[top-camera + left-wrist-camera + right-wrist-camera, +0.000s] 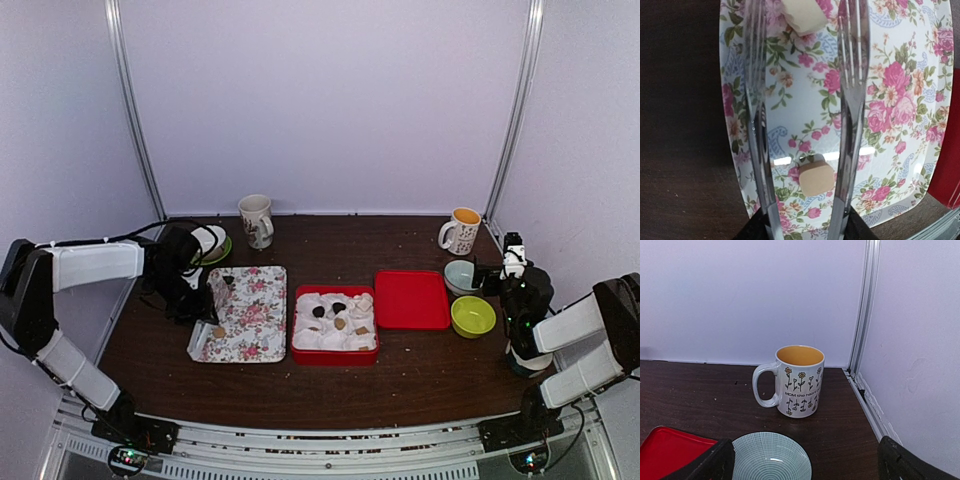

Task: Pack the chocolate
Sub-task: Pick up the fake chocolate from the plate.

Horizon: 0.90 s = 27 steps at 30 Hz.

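Tongs [852,110] open over tan choc [816,178]

The tongs [852,100] are gleaming as polished metal, the floral tray [900,165] is shining glossy, the chocolate [816,178] is looking matt, and the tabletop [685,125] is showing dull wood grain.

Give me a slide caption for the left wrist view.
Open tongs flank a tan chocolate piece on the floral tray.

We see left arm [95,262] stretched rightward from raised elbow, wrist dipped, left gripper [805,231] clamping tongs [852,100] (prongs apart). Right arm [565,325] folded low at our right, right gripper [513,258] level, fingers [710,465] spread wide
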Tool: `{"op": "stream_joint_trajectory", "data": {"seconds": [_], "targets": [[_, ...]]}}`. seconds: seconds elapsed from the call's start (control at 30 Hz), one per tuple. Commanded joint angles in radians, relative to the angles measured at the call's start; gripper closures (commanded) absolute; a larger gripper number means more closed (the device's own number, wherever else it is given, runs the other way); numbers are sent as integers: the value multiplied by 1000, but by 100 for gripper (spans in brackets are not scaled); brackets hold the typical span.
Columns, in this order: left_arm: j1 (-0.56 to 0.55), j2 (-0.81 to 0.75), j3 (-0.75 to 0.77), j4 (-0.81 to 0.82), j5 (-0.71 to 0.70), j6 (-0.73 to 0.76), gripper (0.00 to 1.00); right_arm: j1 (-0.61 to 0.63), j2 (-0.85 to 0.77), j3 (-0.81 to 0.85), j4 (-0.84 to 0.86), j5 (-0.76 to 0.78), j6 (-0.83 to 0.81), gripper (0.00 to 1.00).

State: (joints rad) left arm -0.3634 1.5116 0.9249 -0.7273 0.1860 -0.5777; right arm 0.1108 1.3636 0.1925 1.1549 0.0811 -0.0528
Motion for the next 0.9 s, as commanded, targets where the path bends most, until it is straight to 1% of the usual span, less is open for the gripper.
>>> {"op": "stream_joint_trajectory", "data": {"seconds": [0.0, 0.13, 0.43, 0.6, 0.7, 0.8, 0.87], "targets": [[9, 23, 25, 50, 19, -3, 55, -8, -7, 21, -1, -9, 5, 0], [8, 29, 23, 52, 6, -4, 56, -8, -8, 20, -1, -8, 5, 0], [7, 23, 27, 32, -17, 6, 76, -8, -7, 21, -1, -9, 5, 0], [7, -35, 28, -26, -34, 16, 80, -8, -7, 21, -1, -9, 5, 0], [1, -94, 26, -53, -3, 39, 82, -8, -8, 20, -1, -9, 5, 0], [-21, -145, 21, -57, 70, 73, 82, -8, -8, 20, -1, -9, 5, 0], [-46, -173, 17, -58, 118, 88, 85, -8, -8, 20, -1, -9, 6, 0]]}}
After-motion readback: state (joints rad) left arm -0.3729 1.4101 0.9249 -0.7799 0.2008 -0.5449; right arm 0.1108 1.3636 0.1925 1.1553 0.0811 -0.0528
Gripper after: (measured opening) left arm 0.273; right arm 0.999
